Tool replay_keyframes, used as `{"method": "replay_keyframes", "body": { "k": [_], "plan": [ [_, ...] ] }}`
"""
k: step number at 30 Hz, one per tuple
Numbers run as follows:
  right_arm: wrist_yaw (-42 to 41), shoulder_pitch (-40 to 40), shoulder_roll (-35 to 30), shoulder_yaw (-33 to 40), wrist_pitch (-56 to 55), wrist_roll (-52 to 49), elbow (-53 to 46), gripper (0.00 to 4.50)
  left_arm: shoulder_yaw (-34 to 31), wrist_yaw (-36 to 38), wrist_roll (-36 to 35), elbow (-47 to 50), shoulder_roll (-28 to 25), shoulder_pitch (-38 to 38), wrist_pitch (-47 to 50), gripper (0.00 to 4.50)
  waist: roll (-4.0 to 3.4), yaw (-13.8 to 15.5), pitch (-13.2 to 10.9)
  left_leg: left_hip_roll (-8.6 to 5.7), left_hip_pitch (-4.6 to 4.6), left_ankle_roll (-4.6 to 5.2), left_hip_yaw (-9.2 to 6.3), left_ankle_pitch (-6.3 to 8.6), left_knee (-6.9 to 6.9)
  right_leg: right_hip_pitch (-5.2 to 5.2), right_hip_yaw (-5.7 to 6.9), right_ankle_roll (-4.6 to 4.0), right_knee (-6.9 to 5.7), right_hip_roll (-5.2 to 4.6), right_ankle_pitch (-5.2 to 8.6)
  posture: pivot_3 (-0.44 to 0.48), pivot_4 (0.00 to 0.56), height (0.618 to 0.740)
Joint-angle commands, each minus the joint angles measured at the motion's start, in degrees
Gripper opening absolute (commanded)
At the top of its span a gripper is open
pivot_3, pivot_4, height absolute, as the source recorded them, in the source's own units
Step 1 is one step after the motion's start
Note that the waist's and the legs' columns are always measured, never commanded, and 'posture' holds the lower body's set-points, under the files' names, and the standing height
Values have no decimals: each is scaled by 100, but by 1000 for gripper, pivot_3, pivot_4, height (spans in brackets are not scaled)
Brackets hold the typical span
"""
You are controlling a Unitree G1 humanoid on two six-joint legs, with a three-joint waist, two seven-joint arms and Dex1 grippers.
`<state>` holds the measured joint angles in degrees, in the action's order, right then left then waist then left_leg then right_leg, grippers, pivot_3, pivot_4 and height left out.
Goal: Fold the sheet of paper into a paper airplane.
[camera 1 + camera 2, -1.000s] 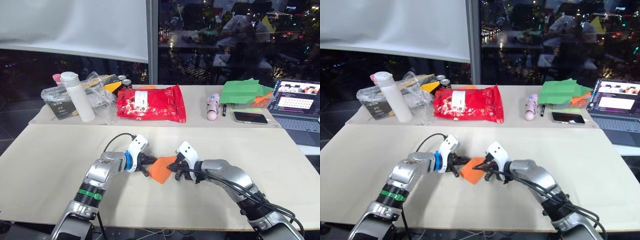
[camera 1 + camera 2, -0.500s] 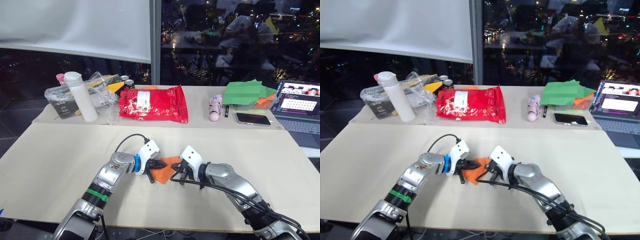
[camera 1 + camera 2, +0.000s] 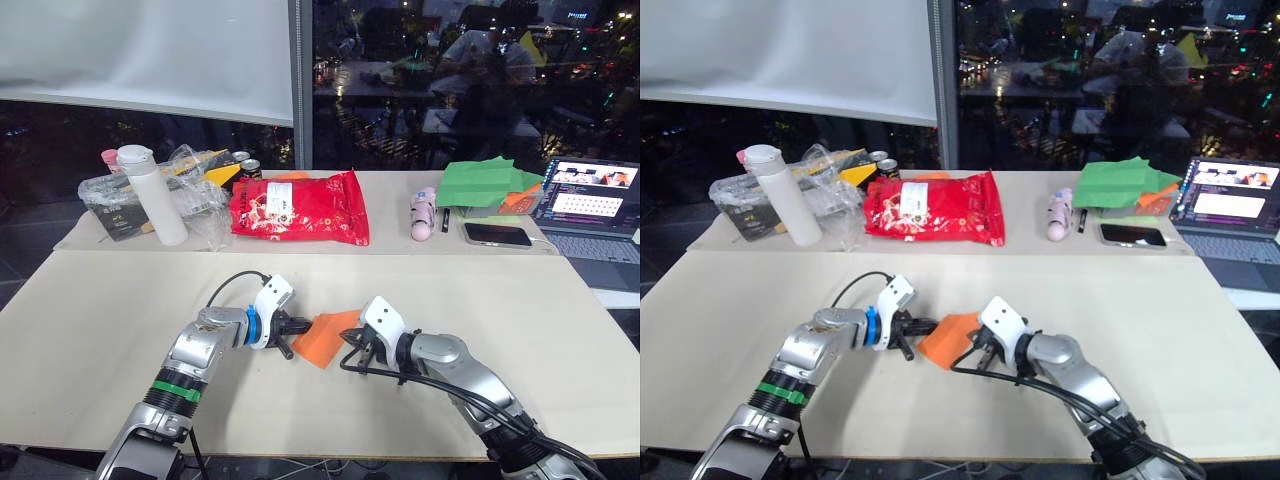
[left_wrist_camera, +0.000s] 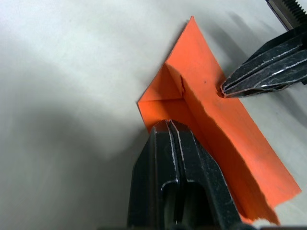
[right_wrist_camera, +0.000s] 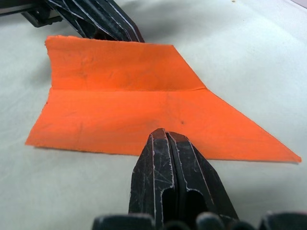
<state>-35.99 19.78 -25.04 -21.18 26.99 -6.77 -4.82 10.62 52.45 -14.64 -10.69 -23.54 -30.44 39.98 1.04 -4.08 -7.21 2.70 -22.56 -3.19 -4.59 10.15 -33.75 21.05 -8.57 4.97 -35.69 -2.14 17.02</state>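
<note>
No legible text, brand, number or sign found. White label on red snack bag [image 3: 283,205] too small to read. Laptop screen [image 3: 597,203] lit, content unreadable. Orange sheet of paper [image 5: 144,112] unmarked.

Office or lab: laptop [image 3: 590,205], phone [image 3: 499,235], snack-strewn table [image 3: 90,300], night city beyond window [image 3: 450,80].

The near edge of the paper [image 4: 211,110] is covered by the left gripper [image 4: 169,125] in the left wrist view, and by the right gripper [image 5: 166,136] in the right wrist view. The laptop [image 3: 596,212] is cut off by the picture's edge. The print on the red bag [image 3: 297,209] cannot be read.
</note>
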Motion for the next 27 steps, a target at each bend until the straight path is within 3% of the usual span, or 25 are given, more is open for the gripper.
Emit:
{"method": "replay_keyframes", "body": {
  "k": [1, 8, 11, 15, 27],
  "plan": [
    [-52, 43, 134, -219, -59, 274, 458, 36, -517, 43, -475, 269, -66, -191, 344, 0, 3, -11, -2, 0, 2, 0, 0, 0, 0, 1, 0, 0, -3, 0, 0, 0, 150, 719],
    [-112, 203, 378, -295, -169, 549, 832, 36, -1352, 56, -1223, 12, 24, -901, 657, 0, 14, -9, -9, 3, 7, 0, 0, 0, 1, 3, 1, -1, -10, 4, 0, 0, 150, 719],
    [-42, 187, 401, -230, -73, 640, 913, 36, -599, 346, -890, 200, 32, -772, 382, 0, 8, -7, -6, 3, 15, 0, 1, 0, 1, -6, 1, -1, -10, 3, 0, 0, 150, 719],
    [40, 123, 392, -109, 41, 656, 841, 36, 503, 484, 115, -73, -173, -474, -655, 0, 4, -12, -5, 2, 26, 0, 1, 0, 5, -17, -2, -7, -10, 3, 3, 0, 150, 719],
    [184, -104, 455, 745, 557, 188, 222, 36, 1045, 613, 879, -902, -219, -178, -1563, 0, 7, 72, -6, -3, 17, -1, 1, 1, 2, -7, -2, -14, -4, -2, 7, 0, 150, 719]
  ]
}}
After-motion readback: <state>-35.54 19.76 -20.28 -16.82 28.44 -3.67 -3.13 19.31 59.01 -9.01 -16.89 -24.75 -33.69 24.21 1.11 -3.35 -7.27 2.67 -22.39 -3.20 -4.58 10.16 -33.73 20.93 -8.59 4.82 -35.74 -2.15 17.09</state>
